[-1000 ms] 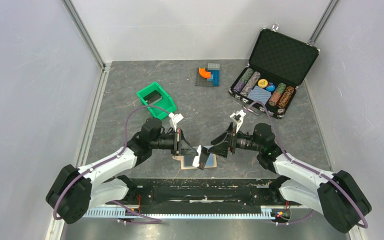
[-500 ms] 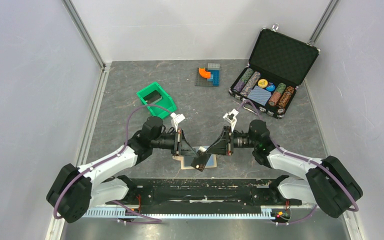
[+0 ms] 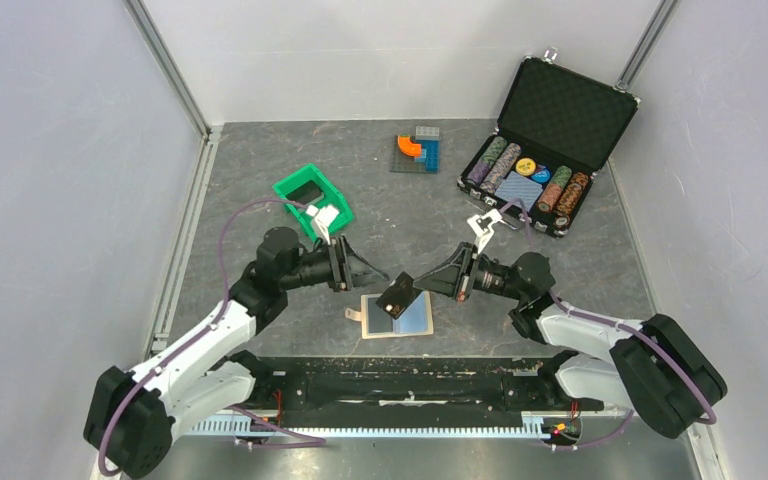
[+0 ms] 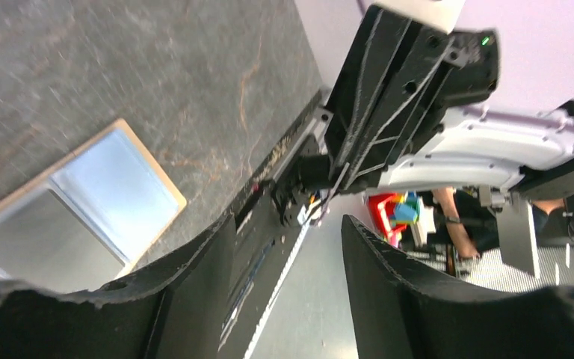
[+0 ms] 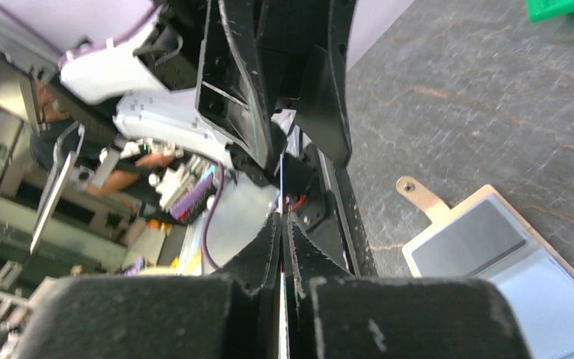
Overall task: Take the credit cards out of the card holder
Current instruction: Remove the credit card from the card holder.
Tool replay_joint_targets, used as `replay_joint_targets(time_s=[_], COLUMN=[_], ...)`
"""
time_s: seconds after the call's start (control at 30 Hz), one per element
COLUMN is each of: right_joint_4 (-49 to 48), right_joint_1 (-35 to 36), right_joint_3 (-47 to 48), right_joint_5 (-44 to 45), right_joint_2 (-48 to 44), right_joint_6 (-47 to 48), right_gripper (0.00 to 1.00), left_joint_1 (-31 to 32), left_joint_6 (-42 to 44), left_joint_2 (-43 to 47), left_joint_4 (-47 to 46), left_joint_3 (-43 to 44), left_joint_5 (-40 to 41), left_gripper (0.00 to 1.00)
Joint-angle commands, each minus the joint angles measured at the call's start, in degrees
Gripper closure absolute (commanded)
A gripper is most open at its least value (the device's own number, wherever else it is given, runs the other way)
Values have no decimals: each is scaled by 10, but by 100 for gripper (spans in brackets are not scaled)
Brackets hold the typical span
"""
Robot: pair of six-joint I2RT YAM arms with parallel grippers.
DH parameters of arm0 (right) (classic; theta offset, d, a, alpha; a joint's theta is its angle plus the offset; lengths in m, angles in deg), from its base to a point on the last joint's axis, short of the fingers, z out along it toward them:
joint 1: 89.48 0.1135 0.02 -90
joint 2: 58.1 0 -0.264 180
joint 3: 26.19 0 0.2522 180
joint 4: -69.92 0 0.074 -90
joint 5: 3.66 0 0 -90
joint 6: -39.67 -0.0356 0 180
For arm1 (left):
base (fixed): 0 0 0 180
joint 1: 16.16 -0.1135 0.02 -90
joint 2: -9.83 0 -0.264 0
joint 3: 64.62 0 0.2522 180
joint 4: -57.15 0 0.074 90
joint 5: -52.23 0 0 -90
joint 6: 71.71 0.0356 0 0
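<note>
The card holder lies spread open on the table near the front edge, tan rim and light blue pockets up. It also shows in the left wrist view and the right wrist view. A dark credit card hangs tilted high above the holder's middle, with my right gripper shut on its right edge. In the right wrist view the card appears edge-on as a thin line pinched in the gripper. My left gripper stands open and empty, left of the card.
A green bin sits behind the left arm. An open black chip case with chips and a blue deck stands at the back right. A small block toy lies at the back middle.
My right gripper shut on the credit card and now carries it alone. My left gripper let go, opened, and moved toward the back of the table and away from the holder.
</note>
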Motion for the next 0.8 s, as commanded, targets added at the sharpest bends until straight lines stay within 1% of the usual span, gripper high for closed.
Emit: replay_joint_targets(time_s=[0.0,0.1,0.2,0.27,0.43,0.53,0.6,0.67,0.77], right_joint_4=[-39,-44,-73,-93,-109,-125,-121,-117,-117], right_joint_1=[-2,-2,-1,0,2,8,11,14,16], right_joint_3=[-12,-12,-25,-37,-46,-59,-66,-69,-69], right_joint_5=[114,145,176,198,228,249,265,275,285], right_joint_2=[-30,-34,-30,-27,-13,-11,-13,-13,-10], right_joint_6=[-44,-66,-97,-113,-133,-146,-147,-146,-150], right_gripper=[100,100,100,100,100,100,100,100,100], left_joint_1=[-20,-21,-21,-21,-20,-20,-19,-19,-17], left_joint_6=[-50,-72,-79,-81,-115,-140,-164,-173,-177], left_joint_2=[44,52,50,41,14,-4,-18,-29,-42], left_joint_4=[-72,-107,-126,-135,-205,-262,-304,-324,-332], left_joint_3=[-17,-32,-43,-48,-70,-84,-91,-94,-94], left_joint_5=[26,24,24,21,11,9,7,7,9], left_gripper=[38,38,37,37,37,44,50,58,59])
